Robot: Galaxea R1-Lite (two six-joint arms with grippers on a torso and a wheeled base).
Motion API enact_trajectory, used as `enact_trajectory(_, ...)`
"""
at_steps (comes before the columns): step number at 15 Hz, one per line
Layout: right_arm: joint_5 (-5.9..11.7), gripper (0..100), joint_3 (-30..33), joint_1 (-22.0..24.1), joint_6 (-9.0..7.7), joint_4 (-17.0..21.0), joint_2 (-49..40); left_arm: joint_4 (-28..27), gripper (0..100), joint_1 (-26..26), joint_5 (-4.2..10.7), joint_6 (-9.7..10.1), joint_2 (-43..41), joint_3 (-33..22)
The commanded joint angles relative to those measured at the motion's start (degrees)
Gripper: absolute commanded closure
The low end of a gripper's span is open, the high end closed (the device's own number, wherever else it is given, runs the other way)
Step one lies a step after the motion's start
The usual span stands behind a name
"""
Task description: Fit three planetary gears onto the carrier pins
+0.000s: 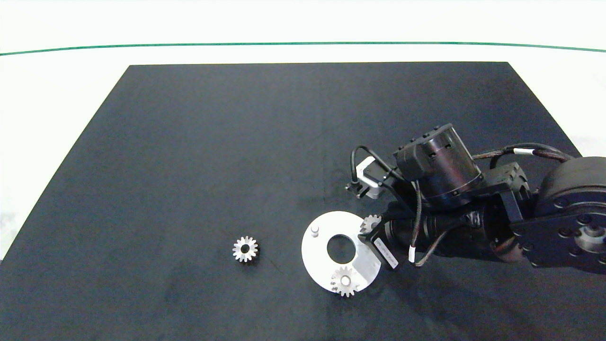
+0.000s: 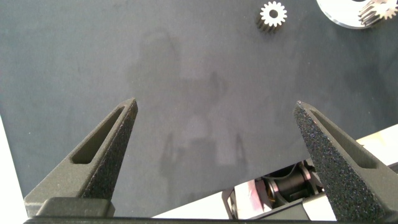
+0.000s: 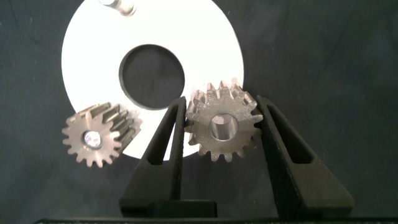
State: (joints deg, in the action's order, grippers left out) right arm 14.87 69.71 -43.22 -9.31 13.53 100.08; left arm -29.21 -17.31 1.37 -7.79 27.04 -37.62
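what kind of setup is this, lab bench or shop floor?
Likely a lab test bench: a bare black mat on a white table, holding only a white disc, small gears, and the right gripper clamping one.

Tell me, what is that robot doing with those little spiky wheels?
It is putting small gears onto pegs on a white disc. The right hand is shut on one gear and holds it over the disc's edge. Another gear already sits on its peg, one bare peg waits, and a third gear lies loose on the black mat. The left hand is open, off to the side above the mat.
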Motion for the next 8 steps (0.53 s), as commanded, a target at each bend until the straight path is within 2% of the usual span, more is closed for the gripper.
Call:
enact_trajectory(1,0.07,75,0.4,0.2,0.0,0.1,0.6,-0.1,0,0.0,0.04,-0.03,0.0,0.0)
enact_trajectory(8,-0.02,75,0.7,0.8,0.17,0.0,1.7,-0.1,0,-0.1,0.04,-0.03,0.1,0.1)
